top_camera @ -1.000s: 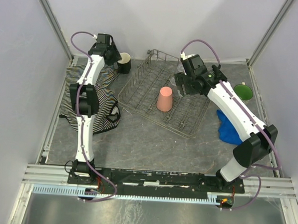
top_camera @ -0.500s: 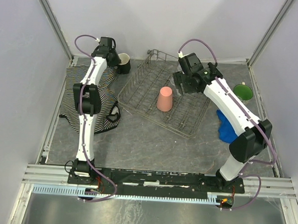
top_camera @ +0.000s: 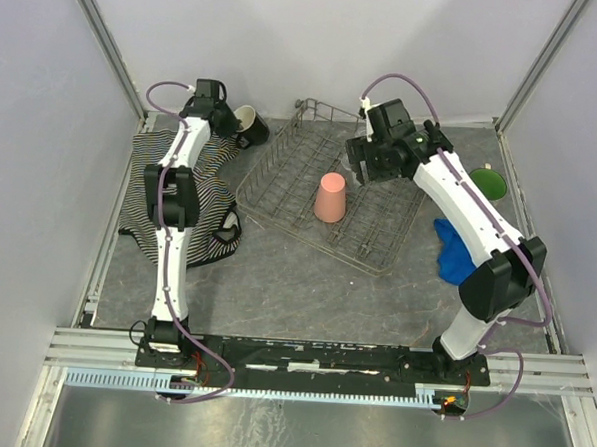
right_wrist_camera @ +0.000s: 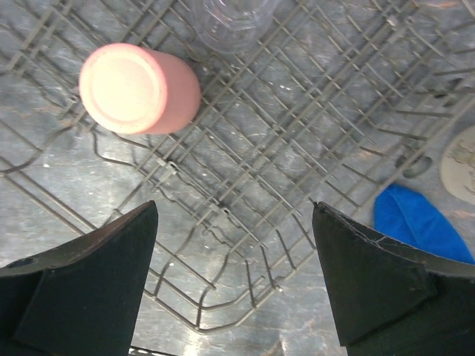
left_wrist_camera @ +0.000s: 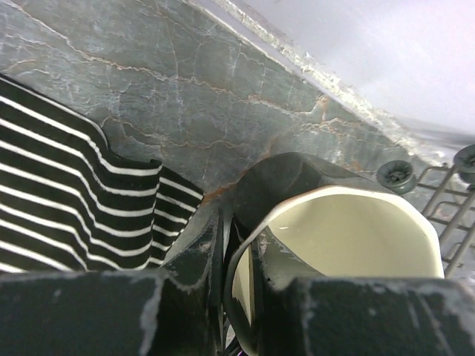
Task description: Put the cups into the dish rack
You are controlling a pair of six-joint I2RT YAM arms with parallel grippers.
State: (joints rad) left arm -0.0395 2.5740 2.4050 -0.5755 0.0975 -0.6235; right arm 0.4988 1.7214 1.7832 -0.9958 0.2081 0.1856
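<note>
My left gripper (top_camera: pixel 227 117) is shut on the rim of the black mug with cream interior (top_camera: pixel 252 124), one finger inside and one outside; the mug (left_wrist_camera: pixel 349 230) is tilted at the back left, beside the grey wire dish rack (top_camera: pixel 281 178). The salmon-pink tumbler (top_camera: pixel 331 197) stands upside down in the rack and also shows in the right wrist view (right_wrist_camera: pixel 137 89). My right gripper (right_wrist_camera: pixel 234 215) is open and empty above the rack (right_wrist_camera: pixel 297 148), with the small clear glass (right_wrist_camera: pixel 234 22) in the rack just beyond it. The floral mug with green interior (top_camera: pixel 487 183) stands on the table at the right.
A black-and-white striped cloth (top_camera: pixel 180 192) lies left of the rack, under the left arm. A blue cloth (top_camera: pixel 457 254) lies right of the rack, near the floral mug. The enclosure walls stand close behind the rack and at both sides.
The left gripper has tilted the black mug away from the rack. The right gripper has stayed above the rack's far right part, still open.
</note>
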